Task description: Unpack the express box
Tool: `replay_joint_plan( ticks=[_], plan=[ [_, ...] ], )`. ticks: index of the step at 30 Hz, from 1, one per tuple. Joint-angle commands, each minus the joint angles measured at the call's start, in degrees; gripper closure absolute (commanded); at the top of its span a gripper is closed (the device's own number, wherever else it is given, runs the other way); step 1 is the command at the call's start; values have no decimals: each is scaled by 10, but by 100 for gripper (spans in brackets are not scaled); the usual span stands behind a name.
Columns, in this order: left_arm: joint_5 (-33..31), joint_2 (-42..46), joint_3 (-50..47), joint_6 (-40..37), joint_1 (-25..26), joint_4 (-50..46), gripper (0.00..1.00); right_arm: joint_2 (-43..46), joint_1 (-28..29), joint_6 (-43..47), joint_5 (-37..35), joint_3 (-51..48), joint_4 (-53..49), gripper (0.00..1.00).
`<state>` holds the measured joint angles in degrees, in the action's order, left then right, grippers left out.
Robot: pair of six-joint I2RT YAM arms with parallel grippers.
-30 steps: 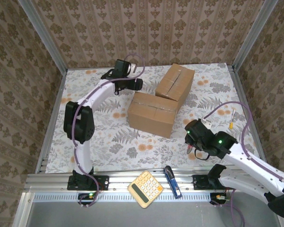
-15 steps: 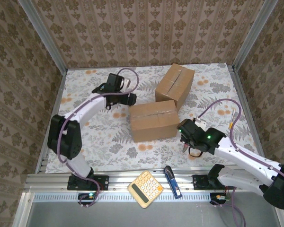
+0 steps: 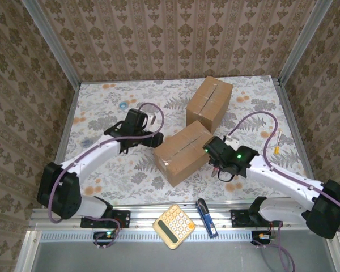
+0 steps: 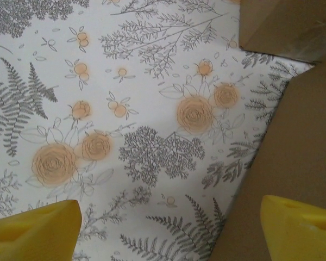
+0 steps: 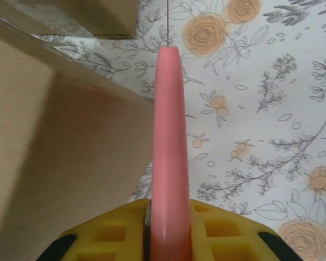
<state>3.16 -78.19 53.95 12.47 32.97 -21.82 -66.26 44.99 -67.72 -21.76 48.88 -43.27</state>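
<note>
Right jaws are clamping a thin pink tool (image 5: 167,125), likely the cutter, edge-on beside the near express box (image 3: 184,152). Left jaws are standing wide, holding nothing, straddling that box's left edge over the floral surface (image 3: 107,170). It and the far box (image 3: 209,103) are both looking taped shut, so cutting and emptying are pending. Blade tip is reading unclear.

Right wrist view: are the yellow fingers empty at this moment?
No, the fingers are closed on a flat pink tool that stands up between them, next to the cardboard box.
</note>
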Motion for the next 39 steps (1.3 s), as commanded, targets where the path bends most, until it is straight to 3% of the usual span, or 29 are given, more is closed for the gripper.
replay_joint_plan(
  ticks=[1, 10, 17, 27, 39],
  plan=[
    [-12, 46, -33, 29, 6, -5, 15, -23, 12, -5, -34, 30, 15, 100],
    [-28, 184, -110, 69, 17, -46, 14, -127, 45, 16, -14, 108, 42, 100],
    [-34, 236, -145, 100, 20, -75, 14, -234, 53, 67, 10, 211, 52, 100],
    [-41, 272, -155, 138, 35, -91, 14, -368, 27, 257, 102, 380, 68, 100],
    [-33, 247, -144, 161, 60, -70, 14, -451, -21, 450, 219, 497, 71, 100]
  ],
)
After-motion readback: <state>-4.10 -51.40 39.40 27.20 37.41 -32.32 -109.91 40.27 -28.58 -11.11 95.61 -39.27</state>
